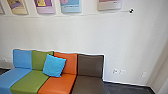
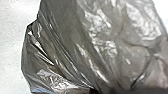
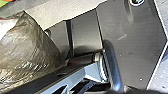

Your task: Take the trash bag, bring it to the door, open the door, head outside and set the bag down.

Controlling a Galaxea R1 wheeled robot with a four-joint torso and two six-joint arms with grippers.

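Currently, trash bag: large in the left wrist view, a thin grey plastic bag (image 2: 75,45) with loose, shiny folds; also seen from the right wrist, near the robot's own dark plate (image 3: 130,50). Touching the plate or apart, I cannot tell.
Grip state, left and right: cannot tell.
Likely weight: light for its bulk, though the contents are hidden.
Handling: soft, slippery, apt to swing and to tear if dragged.
Best hold: the gathered neck, several folds together; a pinch on one thin layer could slip or rip.
Seat row: blue, green, orange and brown (image 1: 90,65), against the white wall (image 1: 125,37), a blue cushion (image 1: 53,65) leaning on its backrests.
Edges to mind: the brown seat's outer side and the plate's rim, either of which could snag plastic.
Open room: dark floor (image 1: 120,88) beyond the brown seat, narrowing towards the wall corner.
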